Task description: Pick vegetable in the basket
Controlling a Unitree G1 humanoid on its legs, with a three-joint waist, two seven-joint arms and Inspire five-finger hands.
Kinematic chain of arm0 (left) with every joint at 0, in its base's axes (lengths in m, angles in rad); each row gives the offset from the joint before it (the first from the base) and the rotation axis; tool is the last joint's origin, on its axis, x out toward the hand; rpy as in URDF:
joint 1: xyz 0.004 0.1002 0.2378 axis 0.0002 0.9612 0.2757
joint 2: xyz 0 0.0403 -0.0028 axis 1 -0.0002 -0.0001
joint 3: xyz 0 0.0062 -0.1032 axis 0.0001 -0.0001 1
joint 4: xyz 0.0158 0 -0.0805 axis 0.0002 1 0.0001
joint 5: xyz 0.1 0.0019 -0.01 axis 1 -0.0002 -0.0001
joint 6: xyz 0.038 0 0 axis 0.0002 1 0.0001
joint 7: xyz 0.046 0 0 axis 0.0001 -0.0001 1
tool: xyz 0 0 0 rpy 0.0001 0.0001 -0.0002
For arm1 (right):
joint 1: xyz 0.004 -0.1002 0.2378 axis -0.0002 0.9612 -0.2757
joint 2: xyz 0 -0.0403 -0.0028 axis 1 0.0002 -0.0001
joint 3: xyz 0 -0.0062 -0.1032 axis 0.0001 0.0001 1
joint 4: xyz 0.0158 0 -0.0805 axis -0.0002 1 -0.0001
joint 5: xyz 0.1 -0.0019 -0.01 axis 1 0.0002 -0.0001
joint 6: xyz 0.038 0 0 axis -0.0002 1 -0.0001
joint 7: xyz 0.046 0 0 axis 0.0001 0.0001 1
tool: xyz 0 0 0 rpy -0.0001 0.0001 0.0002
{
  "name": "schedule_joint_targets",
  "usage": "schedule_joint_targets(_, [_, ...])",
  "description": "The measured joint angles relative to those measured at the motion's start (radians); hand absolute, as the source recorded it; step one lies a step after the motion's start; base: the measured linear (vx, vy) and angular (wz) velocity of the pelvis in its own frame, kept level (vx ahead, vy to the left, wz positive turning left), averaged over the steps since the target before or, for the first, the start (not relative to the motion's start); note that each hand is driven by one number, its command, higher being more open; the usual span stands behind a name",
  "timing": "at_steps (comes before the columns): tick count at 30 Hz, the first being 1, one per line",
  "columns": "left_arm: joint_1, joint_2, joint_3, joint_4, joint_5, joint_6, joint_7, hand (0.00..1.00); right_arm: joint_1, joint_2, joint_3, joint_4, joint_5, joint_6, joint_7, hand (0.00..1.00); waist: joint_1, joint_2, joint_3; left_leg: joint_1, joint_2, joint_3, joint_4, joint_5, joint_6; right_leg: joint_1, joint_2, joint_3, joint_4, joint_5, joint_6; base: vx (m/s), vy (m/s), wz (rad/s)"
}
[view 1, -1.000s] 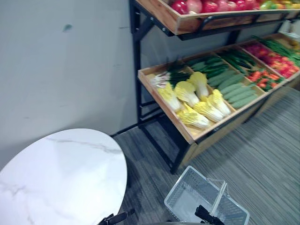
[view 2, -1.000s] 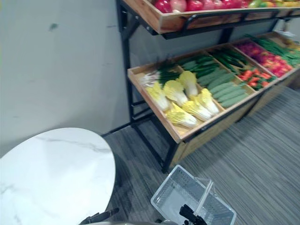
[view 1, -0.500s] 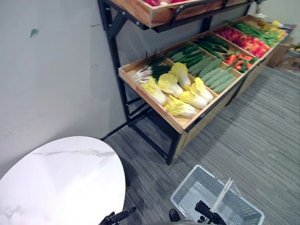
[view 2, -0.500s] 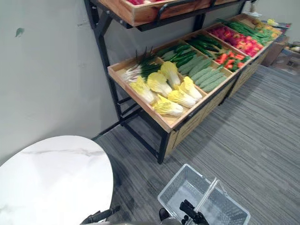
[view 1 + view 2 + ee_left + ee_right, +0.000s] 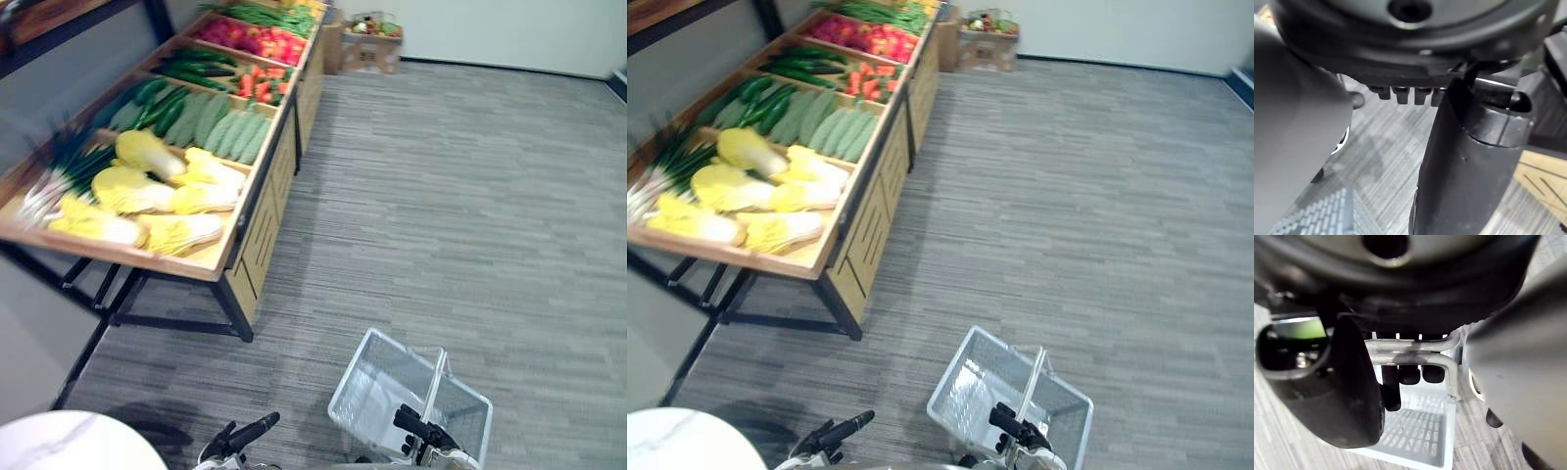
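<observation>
Basket: a white mesh basket [image 5: 353,377] is seen low in front of the robot, over the grey carpet [image 5: 460,196]; its bare mesh bottom is seen, with no vegetable lying in it.
Basket handle: two handle [image 5: 438,387] bars are raised together across the middle of the basket.
Right hand: the right hand [image 5: 421,431] is clenched round the handle, with its fingers [image 5: 1420,374] hooked under the bars.
Left hand: the left hand [image 5: 240,438] is held loose and empty near a white round table [image 5: 69,446].
Shelf: one long wooden shelf [image 5: 118,257] is divided into compartments, well apart from the basket.
Vegetables: all are kept on the shelf.
Nearest compartment: six yellow cabbages [image 5: 147,191] are laid on their sides, long axes across the shelf, with the leafy ends turned to the back and the pale stalk ends to the front rim; a bunch of spring onions [image 5: 59,171] is laid beside them.
Next compartment: pale cucumbers [image 5: 230,127] and dark ones [image 5: 157,98] are lined up side by side, lengthwise from back to front; an exact count cannot be made.
Farther compartments: orange [image 5: 260,78], red [image 5: 255,39] and green [image 5: 255,15] produce is heaped, too small to count.
</observation>
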Motion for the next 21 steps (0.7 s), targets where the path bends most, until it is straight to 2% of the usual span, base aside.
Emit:
schedule_joint_targets(2, [-0.002,-0.005,-0.023,-0.001,0.000,0.003,-0.001,1.00,0.001,-0.018,0.002,0.000,0.002,0.005,-0.011,0.00,-0.010,0.019,0.000,0.012,0.005,-0.004,-0.025,0.018,-0.047,-0.005,0.018,0.018,-0.009,0.005,-0.006,-0.05,-0.147,-0.36])
schedule_joint_targets(4, [-0.001,0.005,-0.032,0.000,0.007,0.010,-0.014,1.00,0.021,-0.034,0.009,-0.010,0.011,-0.002,-0.016,0.00,-0.029,0.023,-0.002,0.016,0.005,-0.006,-0.053,0.036,-0.064,-0.014,0.036,0.021,-0.016,0.006,-0.008,-0.02,-0.091,-0.08])
schedule_joint_targets(7, [-0.013,0.016,-0.039,0.000,0.033,0.017,-0.030,1.00,0.049,-0.038,0.008,-0.017,0.022,-0.007,-0.020,0.00,-0.033,0.005,0.007,0.016,0.005,-0.006,-0.065,0.054,-0.064,-0.010,0.047,0.029,-0.042,0.019,-0.026,-0.04,-0.070,-0.05])
schedule_joint_targets(12, [-0.006,0.021,-0.060,0.005,0.032,0.012,-0.031,1.00,0.076,-0.035,-0.014,-0.022,0.051,-0.015,-0.010,0.00,-0.047,0.003,0.007,0.029,0.006,-0.006,-0.055,0.067,-0.061,0.010,0.052,0.048,-0.064,0.032,-0.035,-0.05,-0.056,-0.11])
schedule_joint_targets(14, [-0.007,0.024,-0.057,0.005,0.031,0.003,-0.031,1.00,0.082,-0.029,-0.024,-0.026,0.049,-0.016,-0.009,0.00,-0.046,-0.003,0.010,0.019,0.019,-0.027,-0.001,0.063,-0.058,0.016,0.051,0.067,-0.073,0.037,-0.038,-0.05,-0.070,-0.18])
schedule_joint_targets(15, [-0.007,0.028,-0.051,-0.001,0.027,-0.008,-0.032,1.00,0.080,-0.025,-0.021,-0.029,0.047,-0.016,-0.007,0.00,-0.038,-0.011,0.015,-0.017,0.037,-0.104,0.093,0.040,-0.031,0.015,0.048,0.099,-0.078,0.044,-0.042,-0.05,-0.099,-0.64])
schedule_joint_targets(16, [-0.006,0.024,-0.048,-0.008,0.015,-0.015,-0.032,1.00,0.076,-0.034,-0.014,-0.029,0.046,-0.016,-0.001,0.00,-0.016,-0.009,0.022,-0.045,0.013,-0.280,0.117,-0.026,-0.046,0.014,0.050,0.147,-0.078,0.052,-0.046,-0.06,-0.075,-0.98])
schedule_joint_targets(17, [0.000,0.013,-0.038,-0.011,0.006,-0.015,-0.033,1.00,0.073,-0.043,0.001,-0.025,0.041,-0.013,0.001,0.00,0.000,0.001,0.021,-0.039,-0.011,-0.376,0.099,-0.044,-0.056,0.015,0.057,0.184,-0.078,0.056,-0.047,-0.06,0.018,-1.44])
schedule_joint_targets(18, [0.012,-0.007,-0.014,-0.011,-0.008,-0.016,-0.031,1.00,0.065,-0.053,0.023,-0.019,0.025,-0.009,0.013,0.00,0.006,0.021,0.018,-0.033,-0.041,-0.522,0.067,-0.055,-0.070,0.018,0.075,0.236,-0.079,0.062,-0.043,-0.05,0.096,-1.24])
schedule_joint_targets(19, [0.011,-0.008,-0.016,-0.008,-0.010,-0.012,-0.032,1.00,0.062,-0.055,0.031,-0.020,0.015,-0.009,0.016,0.00,0.002,0.030,0.019,-0.036,-0.049,-0.574,0.053,-0.055,-0.071,0.017,0.086,0.253,-0.078,0.063,-0.038,-0.07,0.118,-1.26])
schedule_joint_targets(20, [0.011,-0.010,-0.016,-0.002,-0.013,-0.008,-0.036,1.00,0.057,-0.059,0.045,-0.019,0.013,-0.005,0.015,0.00,-0.001,0.039,0.022,-0.038,-0.042,-0.608,0.048,-0.055,-0.048,0.017,0.108,0.287,-0.076,0.067,-0.039,-0.06,0.099,-0.79])
schedule_joint_targets(21, [0.008,-0.005,-0.022,0.002,-0.014,-0.008,-0.039,1.00,0.059,-0.054,0.044,-0.023,0.015,0.005,0.014,0.00,-0.011,0.034,0.014,-0.033,-0.043,-0.594,0.041,-0.054,-0.048,0.016,0.108,0.301,-0.079,0.072,-0.032,-0.04,0.059,-0.58])
